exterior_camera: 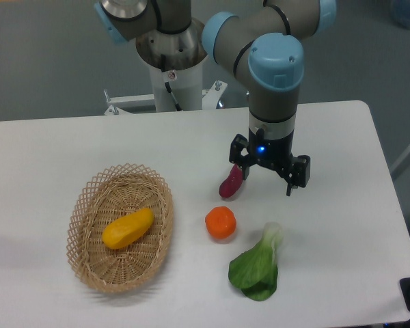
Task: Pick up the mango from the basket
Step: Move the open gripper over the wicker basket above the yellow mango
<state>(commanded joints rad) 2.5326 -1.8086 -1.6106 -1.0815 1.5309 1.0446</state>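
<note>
1. Fingers (269, 179) are hanging spread apart and gripping nothing, well to the right of the basket (89, 263) and clear of its rim.
2. Just beside the left fingertip a small purple-red vegetable (231, 182) is lying on the desk (55, 157); whether the two are touching I cannot tell.
3. Between the fingers and the basket, closer to the basket side, a round orange fruit (221, 223) is sitting, and a leafy green vegetable (256, 266) is lying further right of it, both well outside the basket.
4. By my reading the reach is only beginning: the arm is not yet over the basket, so the approach step is in hand.
5. The next move is calling for travel leftward to a spot above the basket's middle, a wrist turn so the fingers are straddling the fruit's narrow width, then a descent inside the rim.
6. The mango (128, 228) is lying in the middle of the basket, slanting with its upper end toward the right rim.
7. It is looking smooth, elongated and oval, yellow shading to orange.
</note>
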